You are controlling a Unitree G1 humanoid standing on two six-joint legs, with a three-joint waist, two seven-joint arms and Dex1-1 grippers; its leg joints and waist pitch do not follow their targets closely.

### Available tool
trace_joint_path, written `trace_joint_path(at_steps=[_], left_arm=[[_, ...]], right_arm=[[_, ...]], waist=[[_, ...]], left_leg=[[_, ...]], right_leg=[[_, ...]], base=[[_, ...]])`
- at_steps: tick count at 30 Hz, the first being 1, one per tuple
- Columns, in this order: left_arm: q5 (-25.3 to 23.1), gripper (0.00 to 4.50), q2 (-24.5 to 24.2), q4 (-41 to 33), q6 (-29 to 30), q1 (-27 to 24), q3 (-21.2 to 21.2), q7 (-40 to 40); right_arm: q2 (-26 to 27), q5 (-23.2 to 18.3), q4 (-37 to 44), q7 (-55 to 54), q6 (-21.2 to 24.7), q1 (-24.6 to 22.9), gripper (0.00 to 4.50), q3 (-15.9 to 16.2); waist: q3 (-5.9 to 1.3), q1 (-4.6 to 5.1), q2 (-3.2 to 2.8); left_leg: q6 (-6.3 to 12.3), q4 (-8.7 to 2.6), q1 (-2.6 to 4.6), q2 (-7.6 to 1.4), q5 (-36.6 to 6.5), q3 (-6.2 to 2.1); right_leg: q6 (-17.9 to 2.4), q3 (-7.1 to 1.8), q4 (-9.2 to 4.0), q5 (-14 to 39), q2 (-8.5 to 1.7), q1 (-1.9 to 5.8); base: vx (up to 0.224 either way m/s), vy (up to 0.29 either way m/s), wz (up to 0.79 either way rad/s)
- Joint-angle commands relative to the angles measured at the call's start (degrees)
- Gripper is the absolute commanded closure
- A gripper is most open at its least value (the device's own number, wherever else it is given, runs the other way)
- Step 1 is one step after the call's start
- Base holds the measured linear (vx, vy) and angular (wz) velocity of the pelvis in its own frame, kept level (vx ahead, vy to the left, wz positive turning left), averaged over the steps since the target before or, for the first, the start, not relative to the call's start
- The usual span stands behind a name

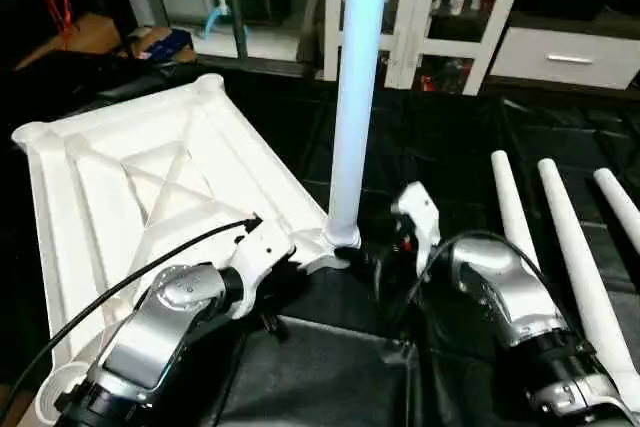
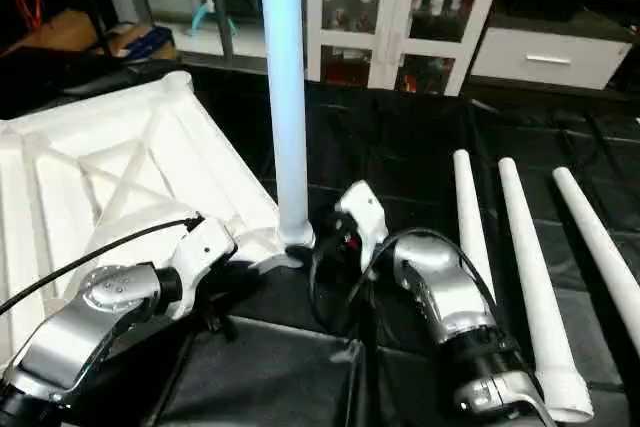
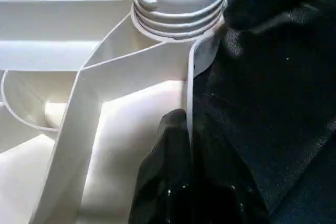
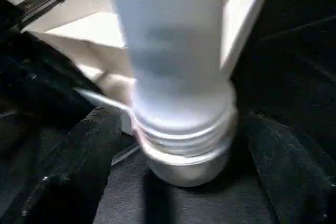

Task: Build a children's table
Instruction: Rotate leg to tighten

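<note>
The white table top (image 1: 100, 177) lies upside down on the black cloth, X-ribs facing up. One white leg (image 1: 355, 97) stands upright in its near right corner socket (image 3: 176, 11), with threads still showing above the socket. My left gripper (image 3: 186, 124) is shut on the top's rim wall just beside that corner. My right gripper (image 4: 181, 121) is open around the leg's base, one finger (image 4: 79, 166) on each side and clear of it. Three loose legs (image 1: 575, 257) lie side by side on the cloth at the right.
A white glass-door cabinet (image 1: 440, 7) and a white drawer unit (image 1: 570, 52) stand behind the work area. The black cloth (image 1: 320, 377) covers the surface. A black cable (image 1: 130, 272) runs along my left forearm.
</note>
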State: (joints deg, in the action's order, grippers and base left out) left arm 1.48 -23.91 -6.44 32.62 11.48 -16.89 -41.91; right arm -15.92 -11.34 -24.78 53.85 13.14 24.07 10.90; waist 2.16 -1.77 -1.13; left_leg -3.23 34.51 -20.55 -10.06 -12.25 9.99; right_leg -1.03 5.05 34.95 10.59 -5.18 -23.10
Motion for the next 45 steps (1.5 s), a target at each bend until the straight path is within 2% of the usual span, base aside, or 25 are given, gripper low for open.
trace_joint_path(at_steps=[1,11,12,15,18,23,31,34,35,36,37,38,39,43,45], left_arm=[[1.0,4.50,0.0,-1.9,-1.2,-0.5,-1.6,-1.1],[1.1,4.50,0.2,-2.2,-1.4,-0.4,-2.1,-1.7],[1.2,4.50,0.2,-2.2,-1.4,-0.4,-2.1,-1.7],[1.2,4.50,0.1,-2.2,-1.4,-0.4,-2.3,-1.9],[1.2,4.50,0.1,-2.2,-1.3,-0.4,-2.3,-1.9],[1.3,4.50,0.0,-2.3,-1.3,-0.7,-2.3,-2.0],[1.2,4.50,0.2,-2.2,-0.7,-0.6,-2.5,-2.0],[-0.2,4.50,2.0,0.3,1.0,1.2,-2.6,0.8],[-2.3,4.50,5.0,3.4,3.4,3.2,-1.8,6.1],[-2.5,4.50,5.6,3.9,3.7,3.6,-1.7,6.8],[-2.8,4.50,6.6,4.8,4.3,4.2,-1.6,8.0],[-3.4,4.50,10.2,7.5,5.2,6.0,-1.1,11.7],[-3.4,4.50,10.8,8.0,5.2,6.3,-1.1,12.2],[-4.5,4.50,15.1,12.8,4.1,9.1,-1.7,16.0],[-4.7,4.50,16.0,13.5,3.9,9.7,-1.9,16.5]], right_arm=[[0.1,0.3,1.8,0.7,0.4,-0.5,0.56,1.1],[1.9,-0.3,0.2,-0.9,-0.5,0.6,0.56,-0.2],[1.8,-0.3,0.2,-0.7,-0.5,0.6,0.81,-0.2],[1.7,-0.2,0.2,-0.4,-0.4,0.4,0.92,-0.1],[1.7,0.0,0.3,-0.2,-0.5,0.2,1.32,-0.1],[1.8,-0.1,0.4,-0.1,-0.4,0.1,1.65,-0.2],[2.3,-0.5,0.7,-1.3,0.0,-0.3,1.69,-0.9],[4.8,1.8,-2.2,-10.1,-1.0,0.9,1.70,-2.7],[7.1,4.2,-4.8,-19.7,-0.9,2.0,1.70,-4.2],[7.6,4.4,-5.1,-21.2,-0.6,2.1,1.70,-4.6],[8.4,4.6,-5.7,-23.7,-0.1,2.3,1.70,-5.2],[10.4,5.4,-6.1,-28.9,0.9,1.9,1.70,-6.0],[10.7,5.6,-6.0,-29.3,0.8,1.7,1.70,-5.8],[14.2,6.5,-3.9,-30.8,0.1,-0.2,1.70,-3.9],[15.3,6.4,-2.8,-29.7,-0.2,-0.8,1.70,-2.8]], waist=[[-2.88,-0.01,0.42],[-3.05,-0.03,0.44],[-3.06,-0.07,0.43],[-3.06,-0.16,0.48],[-3.02,-0.18,0.49],[-3.06,-0.18,0.47],[-3.14,-0.18,0.52],[-3.01,-0.07,0.49],[-2.95,0.06,0.52],[-2.78,0.23,0.50],[-2.73,0.32,0.48],[-2.79,0.45,0.47],[-2.71,0.39,0.60],[-2.73,0.34,0.52],[-2.91,-0.03,0.31]], left_leg=[[4.65,-4.11,-0.17,-3.02,-7.8,-0.82],[4.67,-3.99,-0.16,-2.98,-6.2,-0.81],[4.82,-3.95,-0.17,-2.96,-6.0,-0.80],[4.98,-3.93,-0.10,-2.96,-5.8,-0.77],[4.87,-3.94,-0.15,-2.98,-6.2,-0.78],[4.85,-3.91,-0.13,-2.96,-5.9,-0.80],[5.20,-3.79,-0.14,-2.92,-5.2,-0.76],[4.66,-3.91,-0.14,-2.90,-5.7,-0.74],[3.82,-4.02,-0.11,-2.86,-6.5,-0.76],[2.52,-4.20,0.15,-2.88,-7.7,-0.77],[1.98,-4.20,0.17,-2.77,-8.4,-0.75],[1.18,-4.35,0.10,-2.76,-9.5,-0.89],[0.81,-4.36,0.16,-2.76,-10.3,-0.91],[1.62,-4.34,-0.03,-2.49,-11.1,-0.85],[1.73,-4.27,0.38,-2.62,-10.4,-0.82]], right_leg=[[-13.2,-3.18,-4.04,10.4,-3.27,3.02],[-13.7,-3.20,-3.69,7.8,-3.23,3.13],[-13.7,-3.19,-3.68,7.7,-3.25,3.15],[-13.8,-3.18,-3.70,7.8,-3.23,3.12],[-13.7,-3.19,-3.72,8.2,-3.26,3.14],[-13.6,-3.17,-3.68,8.2,-3.25,3.14],[-14.0,-3.18,-3.52,6.8,-3.25,3.23],[-13.8,-3.20,-3.74,8.3,-3.23,3.11],[-13.4,-3.19,-3.86,9.9,-3.25,3.08],[-12.7,-3.19,-4.25,12.2,-3.22,2.87],[-12.4,-3.23,-4.38,13.3,-3.29,2.85],[-11.3,-3.17,-4.56,15.4,-3.35,3.02],[-10.4,-3.21,-4.82,16.4,-3.37,2.87],[-9.0,-3.27,-5.15,17.6,-3.29,2.73],[-9.1,-3.34,-5.11,15.9,-3.30,2.63]], base=[[0.000,0.000,0.00],[0.000,0.000,0.00],[0.000,0.000,0.00],[0.000,0.000,0.00],[0.000,0.000,0.00],[0.000,0.000,0.00],[0.000,0.000,0.00],[0.000,0.000,0.00],[0.000,0.000,0.00],[0.000,0.000,0.00],[0.000,0.000,0.00],[0.000,0.000,0.00],[0.000,0.000,0.00],[0.000,0.000,0.00],[0.000,0.000,0.00]])
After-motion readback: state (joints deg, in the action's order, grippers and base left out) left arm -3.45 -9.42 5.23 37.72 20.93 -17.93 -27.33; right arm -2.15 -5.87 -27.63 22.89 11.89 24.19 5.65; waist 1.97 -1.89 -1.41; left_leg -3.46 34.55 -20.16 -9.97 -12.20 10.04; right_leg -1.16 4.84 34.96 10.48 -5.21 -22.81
